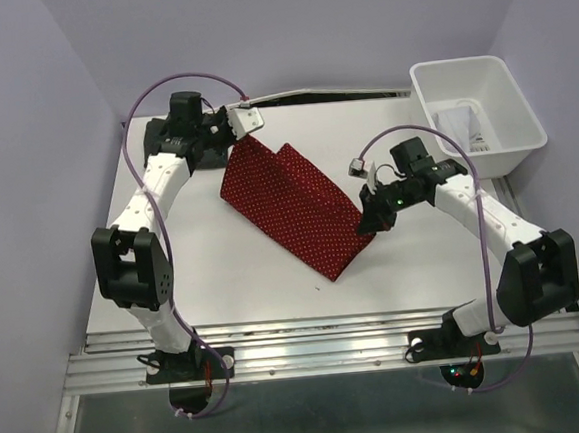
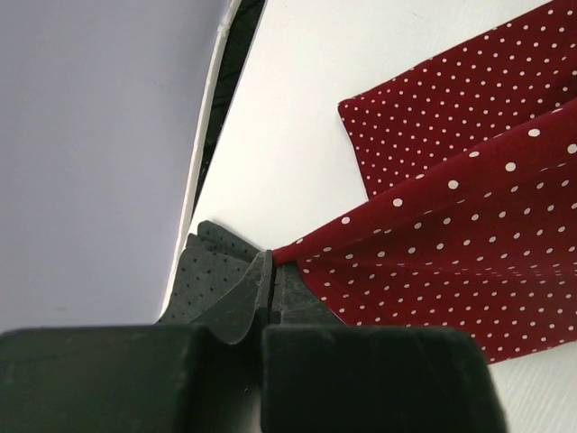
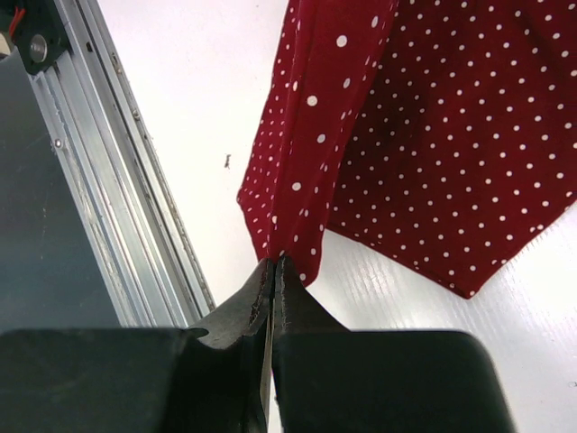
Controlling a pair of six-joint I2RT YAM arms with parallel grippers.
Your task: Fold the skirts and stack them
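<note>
Jaws on both arms tight on red skirt (image 1: 289, 208); bin (image 1: 491, 163) only overhead.

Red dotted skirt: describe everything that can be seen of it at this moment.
The red white-dotted cloth skirt looks thin and soft and is doubled over on itself. It runs diagonally across the middle of the white table. The left hand is shut on its far-left corner and the right hand on its right end. They hold one fold raised and taut between them, and the lower layer lies on the table.
</note>
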